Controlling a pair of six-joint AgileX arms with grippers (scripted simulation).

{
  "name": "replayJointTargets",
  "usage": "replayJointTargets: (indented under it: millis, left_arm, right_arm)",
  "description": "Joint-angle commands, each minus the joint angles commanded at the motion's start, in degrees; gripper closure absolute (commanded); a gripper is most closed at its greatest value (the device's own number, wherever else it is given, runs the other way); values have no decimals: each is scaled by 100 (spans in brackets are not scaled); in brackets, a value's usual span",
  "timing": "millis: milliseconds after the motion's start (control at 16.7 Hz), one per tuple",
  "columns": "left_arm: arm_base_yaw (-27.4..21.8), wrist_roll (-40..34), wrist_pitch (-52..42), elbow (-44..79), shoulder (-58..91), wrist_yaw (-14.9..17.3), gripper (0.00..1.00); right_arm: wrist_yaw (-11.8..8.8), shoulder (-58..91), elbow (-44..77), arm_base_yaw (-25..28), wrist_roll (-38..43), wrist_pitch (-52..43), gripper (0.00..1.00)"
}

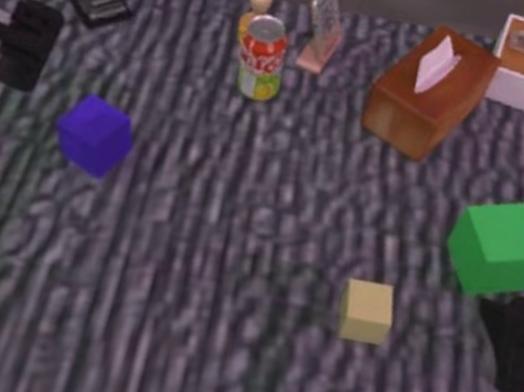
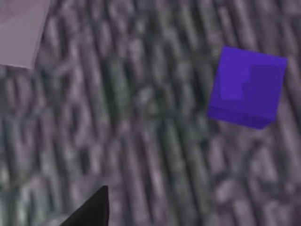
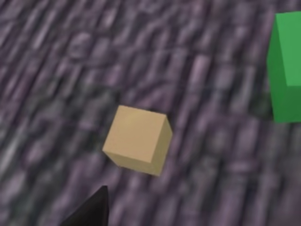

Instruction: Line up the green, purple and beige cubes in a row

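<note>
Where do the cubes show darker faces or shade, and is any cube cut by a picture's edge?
Top view: the green cube has a lighter top, darker sides. Left wrist view: a darker stepped patch lies on the purple cube's top. Right wrist view: the beige cube has one darker side; the green cube is cut by the edge.
</note>
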Motion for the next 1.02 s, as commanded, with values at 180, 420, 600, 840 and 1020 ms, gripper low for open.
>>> replayJointTargets:
  millis: [180,420,600,840,1020]
  left_arm:
    - [-145,238,-1007,1479,1773,-4,0]
    - [-303,488,-2079,3204,3665,8,0]
    - [-384,619,-2628,4207,4723,25,0]
    - [-434,703,-2960,4842,5336,43,0]
    - [-436,705,-2969,4860,5351,43,0]
  right_arm:
    - [-7,-1544,-1238,-632,-501,813,0]
    - [22,-3082,-2372,-1525,-1040,1788,0]
    - [47,-3889,-2886,-2112,-1307,2375,0]
    - [62,-4473,-3164,-2549,-1453,2786,0]
    - [62,-4490,-3171,-2562,-1456,2798,0]
